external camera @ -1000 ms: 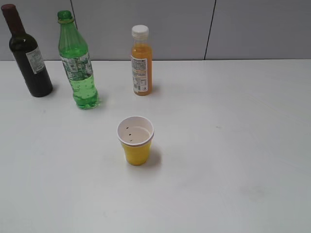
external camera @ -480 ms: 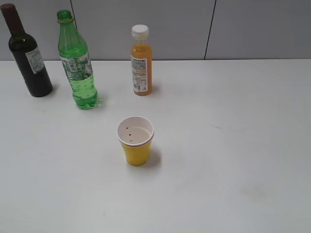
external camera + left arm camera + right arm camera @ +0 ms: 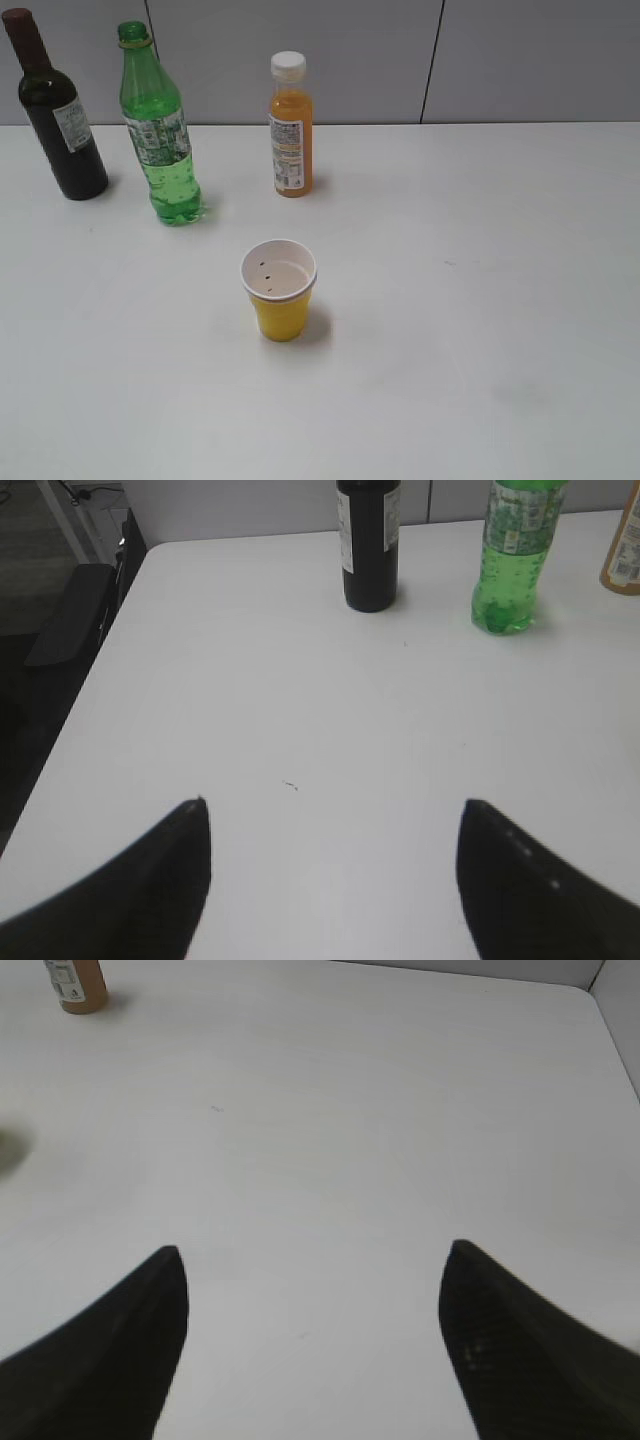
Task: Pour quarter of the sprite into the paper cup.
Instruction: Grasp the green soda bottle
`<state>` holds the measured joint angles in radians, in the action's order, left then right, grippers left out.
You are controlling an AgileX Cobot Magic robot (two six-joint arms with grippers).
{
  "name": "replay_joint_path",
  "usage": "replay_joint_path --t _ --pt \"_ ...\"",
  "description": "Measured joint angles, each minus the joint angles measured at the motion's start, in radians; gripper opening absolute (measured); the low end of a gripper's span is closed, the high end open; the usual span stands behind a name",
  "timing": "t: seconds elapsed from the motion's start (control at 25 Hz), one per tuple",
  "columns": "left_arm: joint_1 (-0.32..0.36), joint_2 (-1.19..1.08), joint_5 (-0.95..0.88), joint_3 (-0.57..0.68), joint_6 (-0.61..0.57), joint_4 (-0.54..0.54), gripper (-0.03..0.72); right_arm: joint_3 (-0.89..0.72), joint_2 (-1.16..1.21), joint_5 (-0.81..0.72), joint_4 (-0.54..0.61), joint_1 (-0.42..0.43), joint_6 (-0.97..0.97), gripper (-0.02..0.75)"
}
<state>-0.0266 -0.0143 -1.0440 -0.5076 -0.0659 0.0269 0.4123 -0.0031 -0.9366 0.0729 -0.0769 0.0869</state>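
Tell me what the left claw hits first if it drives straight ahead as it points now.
Judging by the left wrist view, nothing soon: bare white table lies ahead of the open left claw. The dark glass wine bottle stands nearest that line, just right of it; depth is unclear.

The sprite [image 3: 158, 130], a tall clear green plastic bottle with a pale label band and green neck ring, stands upright at the upper left of the exterior frame, partly filled with bubbly liquid. The paper cup [image 3: 279, 289], short and yellow with a white rim and a few dark specks inside, stands upright and open-mouthed near the frame's centre, well apart from the bottle.
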Motion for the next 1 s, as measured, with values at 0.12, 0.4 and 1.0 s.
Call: replay_joint_path --t 0.12,0.4,1.0 --pt "0.0 0.0 0.0 0.0 0.0 0.0 0.582 0.0 0.0 0.0 0.0 0.0 0.0 0.592" --pt "0.0 0.0 0.0 0.0 0.0 0.0 0.582 0.0 0.0 0.0 0.0 0.0 0.0 0.592" --pt "0.0 0.0 0.0 0.0 0.0 -0.002 0.583 0.0 0.0 -0.001 0.0 0.0 0.0 0.591"
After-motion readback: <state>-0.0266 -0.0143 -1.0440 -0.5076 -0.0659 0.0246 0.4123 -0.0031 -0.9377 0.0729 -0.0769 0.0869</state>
